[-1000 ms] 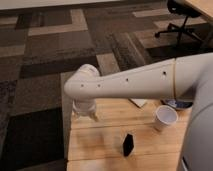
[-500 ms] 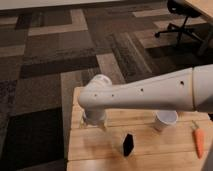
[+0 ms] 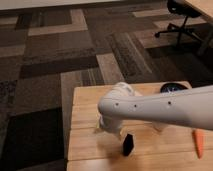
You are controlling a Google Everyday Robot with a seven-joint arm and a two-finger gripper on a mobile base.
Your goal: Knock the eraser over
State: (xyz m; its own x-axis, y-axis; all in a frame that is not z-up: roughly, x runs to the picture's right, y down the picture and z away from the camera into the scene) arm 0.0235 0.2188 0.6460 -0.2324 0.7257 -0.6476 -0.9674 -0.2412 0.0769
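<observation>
The eraser point(image 3: 128, 144) is a small black block standing upright near the front edge of the wooden table point(image 3: 85, 100). My white arm reaches in from the right across the table. My gripper point(image 3: 109, 128) hangs at its end, just left of and slightly behind the eraser, very close to it; I cannot tell whether they touch. The arm hides the paper cup.
An orange carrot-like object point(image 3: 199, 143) lies at the table's right front. A dark round object point(image 3: 172, 88) sits at the table's back right. An office chair point(image 3: 182, 20) stands on the patterned carpet far right.
The arm has swung lower and toward the front of the table, bringing the gripper close beside the eraser. It now covers the paper cup. The eraser still stands.
</observation>
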